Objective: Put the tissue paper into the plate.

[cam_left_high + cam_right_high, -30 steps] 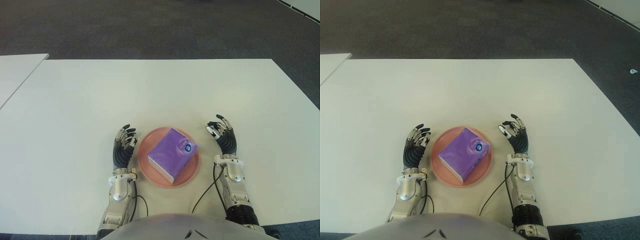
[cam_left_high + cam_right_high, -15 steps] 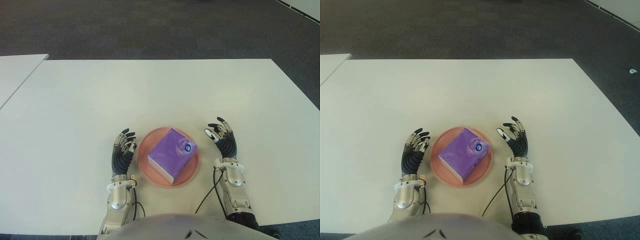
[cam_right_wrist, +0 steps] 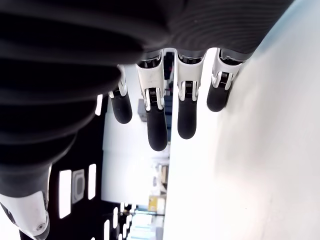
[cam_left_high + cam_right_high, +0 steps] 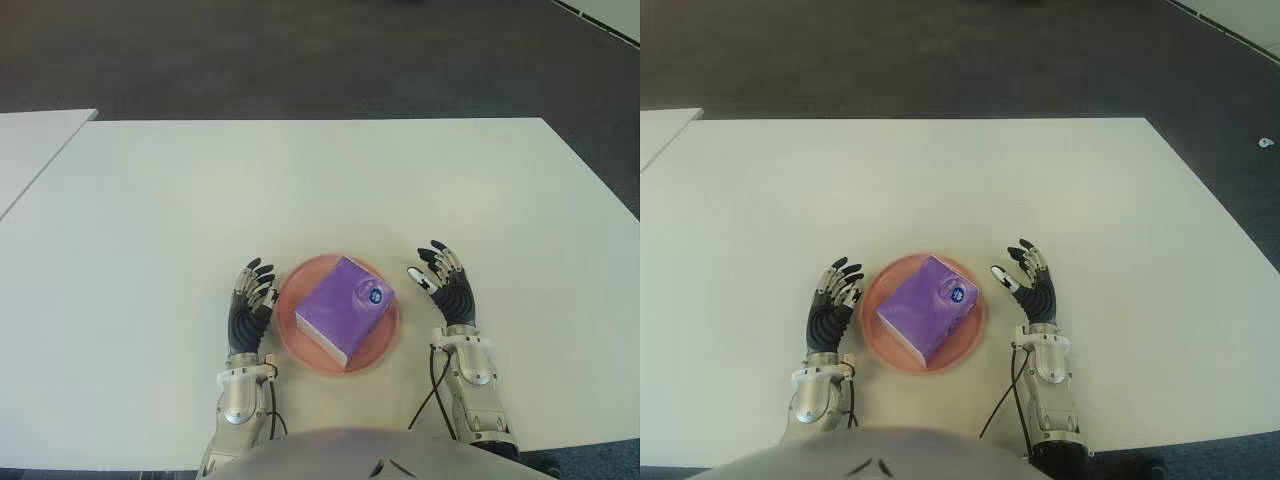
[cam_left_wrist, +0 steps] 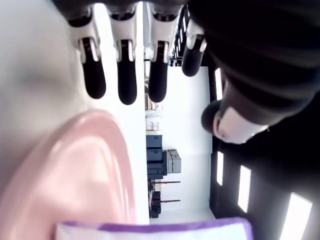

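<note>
plate [image 5: 85,165]: glossy pink, maybe plastic | table [image 4: 300,190]: matt white

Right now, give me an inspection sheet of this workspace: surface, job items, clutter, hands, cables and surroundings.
Surface: white rectangular table, bare apart from the job items.
Job's things: purple rectangular tissue pack lies inside the round pink plate.
Clutter: nothing seen.
Hands: left hand beside the plate on the robot's left, fingers spread, holding nothing; right hand on the robot's right of the plate, open, holding nothing.
Cables: black cable runs along the right forearm; another by the left wrist.
Surroundings: dark carpet floor; second white table edge at far left.
</note>
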